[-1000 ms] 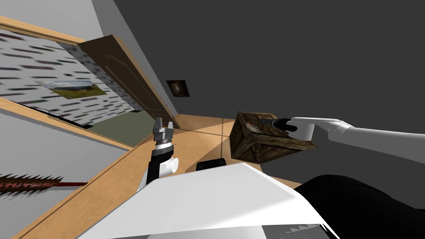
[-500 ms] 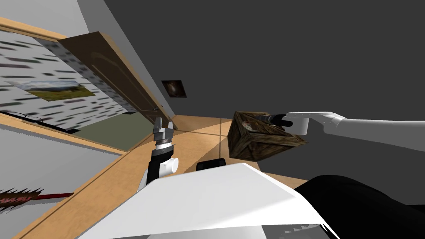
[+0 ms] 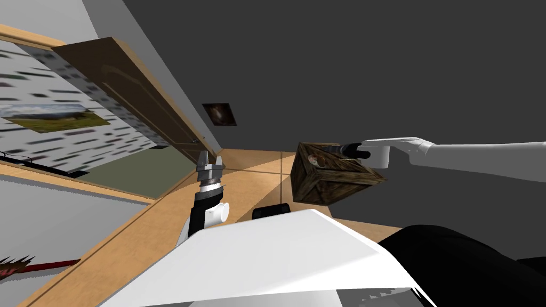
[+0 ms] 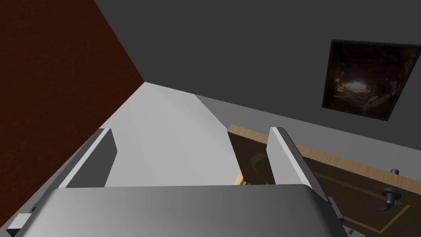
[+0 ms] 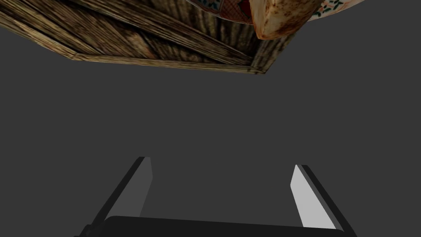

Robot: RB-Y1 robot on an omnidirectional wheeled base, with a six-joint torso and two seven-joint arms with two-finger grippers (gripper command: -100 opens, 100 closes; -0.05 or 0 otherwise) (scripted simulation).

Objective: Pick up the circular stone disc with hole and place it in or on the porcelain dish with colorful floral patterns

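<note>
R gripper [image 5: 221,187] fingers spread wide, holding nothing, clear of stone disc [image 5: 283,18]; L gripper [image 4: 193,158] spread too.

The fingers of the right gripper [image 5: 220,162] stand spread with nothing between them, and the way ahead is free up to the wooden crate [image 5: 144,37]. A dish [image 5: 335,5] and a disc [image 5: 279,20] take up the crate's top. The left gripper [image 4: 191,130], fingers apart, has a brown door [image 4: 349,185] near it.
</note>
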